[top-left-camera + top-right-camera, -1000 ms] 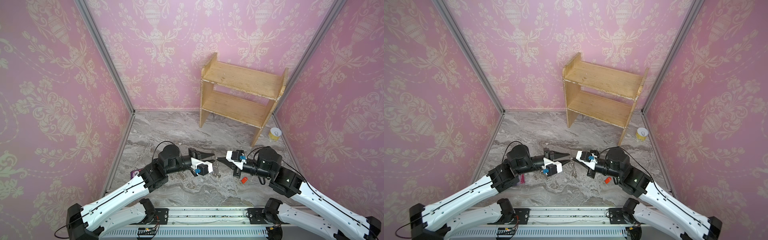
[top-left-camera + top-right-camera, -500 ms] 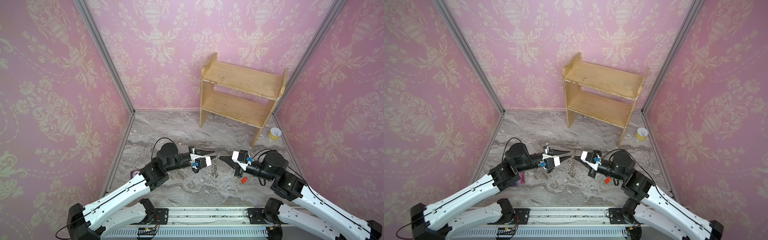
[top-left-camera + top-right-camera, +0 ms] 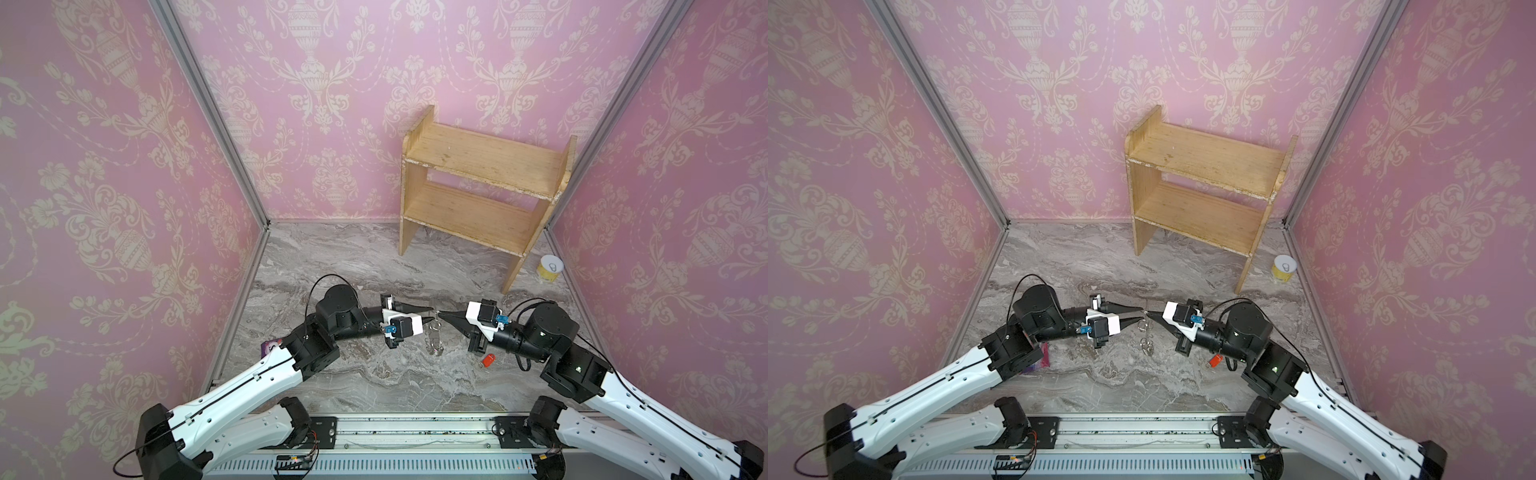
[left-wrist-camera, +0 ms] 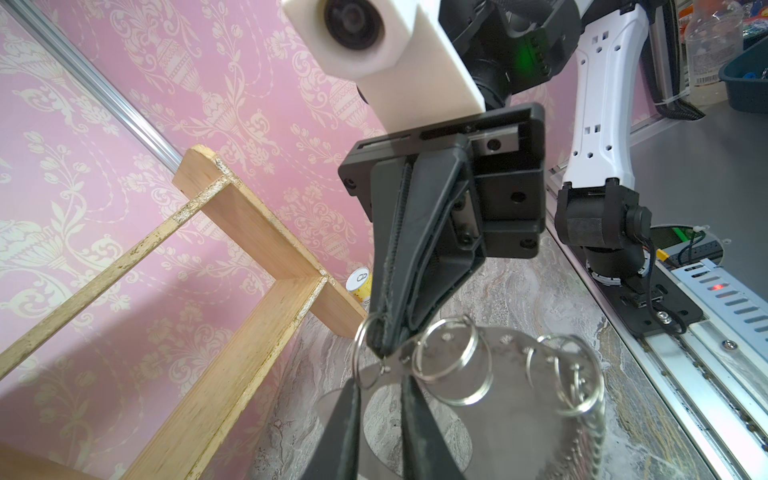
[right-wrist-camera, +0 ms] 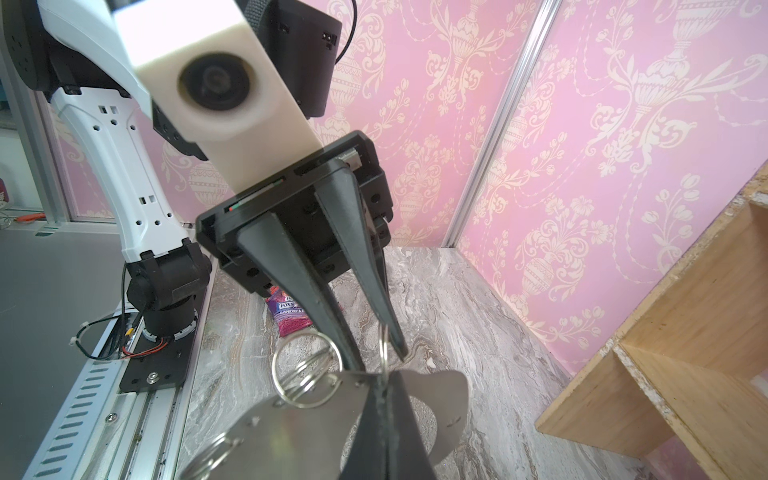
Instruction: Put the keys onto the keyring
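Two arms meet tip to tip above the middle of the marble worktop [image 3: 365,257]. Farthest left, a purple sweet packet [image 3: 270,345] lies by the wall, out of play. The left end effector [image 3: 431,316] has its jaws a little apart. In the right wrist view one split ring [image 5: 384,349] stands edge-on in the gap between its fingers, seemingly so the ring can be steadied or pried open, though I cannot tell whether it is pinched.

Between the arms hangs the keyring [image 3: 435,338], a grey crescent plate lifted clear of the worktop, probably so both arms can reach it. The right end effector [image 3: 441,314] is clamped shut on the plate's rim and carries it. Below the right arm the keys [image 3: 488,360], red tag and all, lie on the worktop, untouched and apart from the keyring.

Against a second ago, the left jaws have narrowed slightly and the right wrist has rolled and drawn back a little toward its own side. The plate hangs in much the same spot, and the keys have not moved.
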Available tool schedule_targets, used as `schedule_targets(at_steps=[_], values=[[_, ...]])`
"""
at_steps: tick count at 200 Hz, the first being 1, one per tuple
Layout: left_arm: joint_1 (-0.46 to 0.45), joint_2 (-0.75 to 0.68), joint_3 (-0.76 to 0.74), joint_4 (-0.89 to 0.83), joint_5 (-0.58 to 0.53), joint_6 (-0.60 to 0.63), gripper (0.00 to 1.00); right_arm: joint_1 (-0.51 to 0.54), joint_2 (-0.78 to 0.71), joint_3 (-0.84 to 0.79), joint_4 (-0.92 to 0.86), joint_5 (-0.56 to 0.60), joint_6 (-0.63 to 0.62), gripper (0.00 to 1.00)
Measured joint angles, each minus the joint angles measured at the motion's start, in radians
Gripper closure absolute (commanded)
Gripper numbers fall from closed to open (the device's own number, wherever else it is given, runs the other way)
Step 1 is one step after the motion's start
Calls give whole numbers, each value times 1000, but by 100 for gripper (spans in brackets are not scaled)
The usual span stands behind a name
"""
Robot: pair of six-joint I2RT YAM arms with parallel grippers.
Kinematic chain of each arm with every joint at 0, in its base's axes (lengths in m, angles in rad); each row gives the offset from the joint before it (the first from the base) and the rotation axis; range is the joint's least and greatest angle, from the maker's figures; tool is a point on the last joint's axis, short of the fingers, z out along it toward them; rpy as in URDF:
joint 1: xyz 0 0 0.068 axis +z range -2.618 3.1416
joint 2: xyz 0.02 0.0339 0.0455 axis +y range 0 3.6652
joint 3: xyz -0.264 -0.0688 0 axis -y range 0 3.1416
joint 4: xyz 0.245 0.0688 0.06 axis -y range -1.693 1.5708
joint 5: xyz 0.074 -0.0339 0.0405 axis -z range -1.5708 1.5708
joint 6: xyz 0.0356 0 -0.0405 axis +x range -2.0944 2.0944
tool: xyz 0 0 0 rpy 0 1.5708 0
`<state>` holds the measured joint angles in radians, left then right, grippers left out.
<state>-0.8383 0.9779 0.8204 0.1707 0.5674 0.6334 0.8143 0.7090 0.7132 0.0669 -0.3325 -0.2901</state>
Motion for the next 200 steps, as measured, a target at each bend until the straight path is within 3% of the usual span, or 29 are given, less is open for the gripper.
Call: schedule_targets(at_steps=[65,87,107,134,148,157,179,200], values=[[4,0,0,13,5,-5,85,0,13,0,0,-14,0,100],[4,0,0,15,8,-8,89,0,16,0,0,-15,0,100],[4,0,0,15,18,-17,100,-1,15,0,3,-8,0,100],[5,0,0,14,23,-22,100,-1,16,0,3,-5,0,100],[5,2,5,-6,19,-17,100,-1,26,10,-24,5,4,73],[5,7,18,-40,11,-3,100,-1,37,33,-68,16,3,64],[5,33,87,-176,-19,35,100,-1,59,93,-189,43,-24,56],[5,70,197,-331,-50,72,100,0,59,135,-281,46,-53,56]])
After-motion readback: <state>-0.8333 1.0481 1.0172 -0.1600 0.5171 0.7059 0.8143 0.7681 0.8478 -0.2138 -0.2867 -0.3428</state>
